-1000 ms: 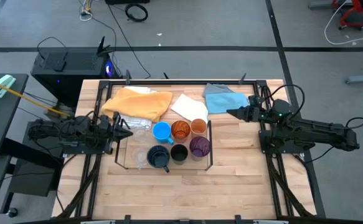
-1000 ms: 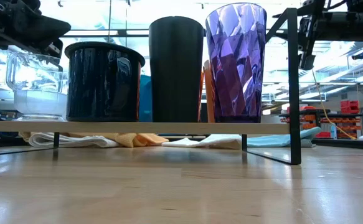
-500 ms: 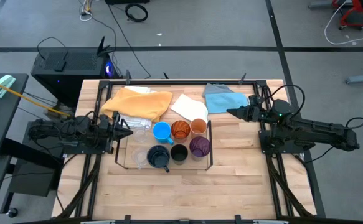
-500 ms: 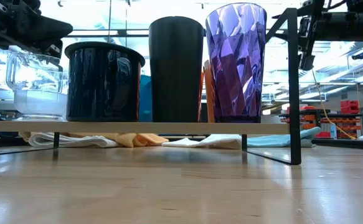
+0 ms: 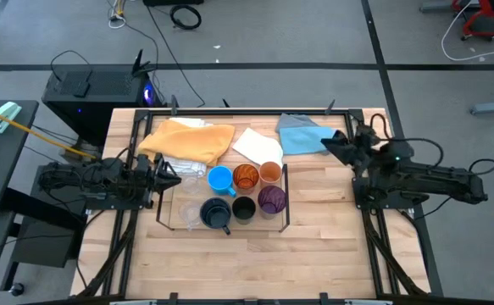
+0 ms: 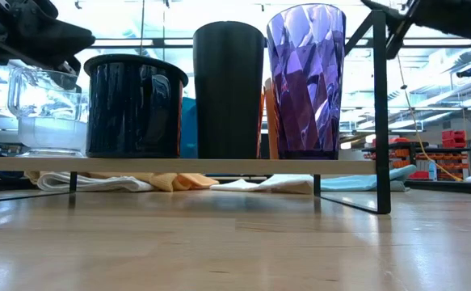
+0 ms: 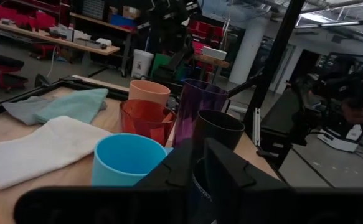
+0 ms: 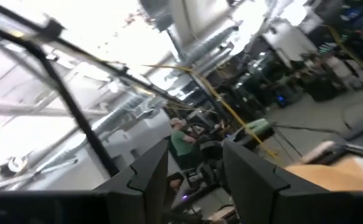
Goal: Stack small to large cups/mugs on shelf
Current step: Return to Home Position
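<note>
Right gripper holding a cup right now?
No, the right gripper is open, with only the room behind showing between its fingers.

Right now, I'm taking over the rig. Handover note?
Left gripper: over the left edge of the shelf, holds nothing.
Right gripper: open, empty, raised to the shelf's right.
Shelf, back row: light-blue mug, amber tumbler, small orange cup.
Front row: clear cups, navy mug, black cup, purple tumbler.
Done: every cup in view is shelved.
Left: probably just parking both arms.
</note>
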Robot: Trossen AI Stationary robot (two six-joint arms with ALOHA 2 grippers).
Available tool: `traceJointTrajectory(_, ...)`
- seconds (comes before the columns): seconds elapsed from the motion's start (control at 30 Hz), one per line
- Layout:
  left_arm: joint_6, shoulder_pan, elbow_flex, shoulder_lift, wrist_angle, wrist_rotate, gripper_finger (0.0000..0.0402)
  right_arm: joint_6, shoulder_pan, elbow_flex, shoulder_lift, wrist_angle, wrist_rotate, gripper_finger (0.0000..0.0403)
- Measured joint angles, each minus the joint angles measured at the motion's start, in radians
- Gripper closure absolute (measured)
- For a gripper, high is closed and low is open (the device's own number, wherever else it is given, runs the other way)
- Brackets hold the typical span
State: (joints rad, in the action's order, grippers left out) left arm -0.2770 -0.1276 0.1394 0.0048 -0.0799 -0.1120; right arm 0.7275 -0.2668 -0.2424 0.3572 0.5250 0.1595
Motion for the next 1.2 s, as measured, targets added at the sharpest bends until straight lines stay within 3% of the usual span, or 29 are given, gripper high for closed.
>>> traceJointTrajectory(0.27, 0.001, 0.000, 0.000, 0.001, 0.000, 0.000, 0.0338, -0.094, 0.000, 0.044, -0.159, -0.015, 0.085, 0.0243)
traceJointTrajectory(0.73, 0.001, 0.000, 0.001, 0.001, 0.001, 0.000, 0.0347, -0.413, -0.087, 0.054, -0.295, -0.359, 0.009, 0.0251)
traceJointTrajectory(0.9, 0.001, 0.000, 0.001, 0.001, 0.001, 0.000, 0.0340, -0.378, -0.115, 0.055, -0.296, -0.254, 0.051, 0.0252)
traceJointTrajectory(1.1, 0.000, 0.000, 0.001, 0.001, 0.001, 0.000, 0.0341, -0.298, -0.051, 0.224, -0.296, 0.119, 0.027, 0.0255)
traceJointTrajectory(1.2, 0.001, 0.000, 0.001, 0.001, 0.001, 0.000, 0.0345, -0.311, -0.012, 0.217, -0.288, 0.066, -0.016, 0.0260)
